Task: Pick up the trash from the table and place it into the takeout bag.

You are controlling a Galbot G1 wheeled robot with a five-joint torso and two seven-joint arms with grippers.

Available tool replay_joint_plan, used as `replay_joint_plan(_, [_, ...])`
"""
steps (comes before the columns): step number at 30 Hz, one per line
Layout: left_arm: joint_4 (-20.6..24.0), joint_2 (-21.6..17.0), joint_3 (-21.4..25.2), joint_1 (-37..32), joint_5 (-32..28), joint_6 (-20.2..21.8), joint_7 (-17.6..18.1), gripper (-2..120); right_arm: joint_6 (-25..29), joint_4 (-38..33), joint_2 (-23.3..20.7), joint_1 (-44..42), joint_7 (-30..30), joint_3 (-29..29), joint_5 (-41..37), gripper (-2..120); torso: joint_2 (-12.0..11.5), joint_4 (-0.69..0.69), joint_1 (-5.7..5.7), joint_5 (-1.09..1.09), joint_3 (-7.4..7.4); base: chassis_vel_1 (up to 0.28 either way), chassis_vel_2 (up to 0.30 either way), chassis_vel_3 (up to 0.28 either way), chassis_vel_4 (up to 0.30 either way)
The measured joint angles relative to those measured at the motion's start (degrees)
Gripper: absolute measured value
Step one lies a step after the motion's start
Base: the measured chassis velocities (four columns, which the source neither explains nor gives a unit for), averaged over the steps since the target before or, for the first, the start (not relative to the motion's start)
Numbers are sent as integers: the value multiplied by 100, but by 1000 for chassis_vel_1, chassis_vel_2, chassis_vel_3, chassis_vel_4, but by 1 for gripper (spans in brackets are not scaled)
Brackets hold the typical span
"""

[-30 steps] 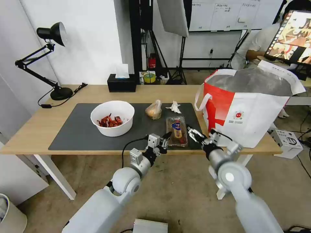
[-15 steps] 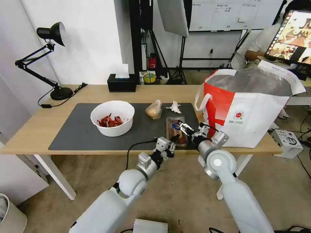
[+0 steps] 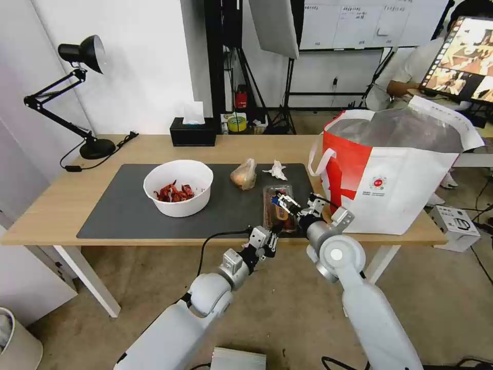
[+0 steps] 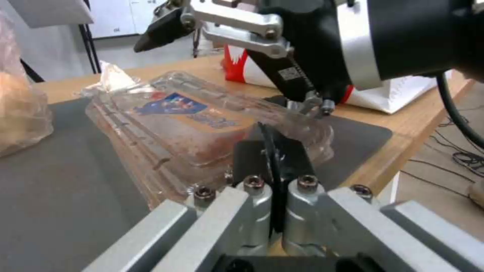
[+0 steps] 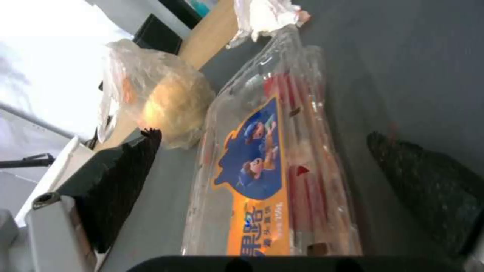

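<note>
Right gripper is seen at centre frame in the head view, above the tray, fingers spread wide; in the right wrist view the two dark fingertips are set on either side of the tray, not closed on it. Whether they touch it cannot be told.

Left gripper is held at the near table edge, just below the tray's near end, fingers pressed together with nothing between them, as the left wrist view confirms.

Tray lies on the grey mat, centre of the head view, long axis running away from the robot. Food bag and tissue sit just above it in the frame; bowl is placed left of centre.

Takeout bag stands open at right on the table, beside the mat's right edge.
</note>
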State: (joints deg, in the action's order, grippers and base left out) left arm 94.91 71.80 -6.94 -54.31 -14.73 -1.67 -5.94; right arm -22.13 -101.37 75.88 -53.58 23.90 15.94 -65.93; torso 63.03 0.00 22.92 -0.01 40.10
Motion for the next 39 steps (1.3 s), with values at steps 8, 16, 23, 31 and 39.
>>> replay_joint_plan(8, [35, 0, 10, -16, -8, 0, -7, 0, -143, 93, 64, 151, 72, -77, -5, 99, 0, 1, 0, 0, 0, 0, 0, 0, 0])
replay_joint_plan(16, [61, -1, 50, -72, -23, 2, -12, 0, -363, 134, 74, 160, 167, -104, -19, 71, 0, 0, 0, 0, 0, 0, 0, 0, 0])
replay_joint_plan(23, [72, -8, 69, -102, -33, 2, -17, 0, -413, 154, 72, 148, 181, -110, -48, 48, 0, 0, 0, 0, 0, 0, 0, 0, 0])
replay_joint_plan(31, [105, -13, 142, -171, -66, -10, -22, 0, -415, 172, 118, 148, 239, -98, -43, 13, 0, 0, 0, 0, 0, 0, 0, 0, 0])
replay_joint_plan(39, [260, -47, 242, -239, -460, 35, -5, 7, -399, 174, 141, 120, 249, -87, -11, 0, 0, 1, 0, 0, 0, 0, 0, 0, 0])
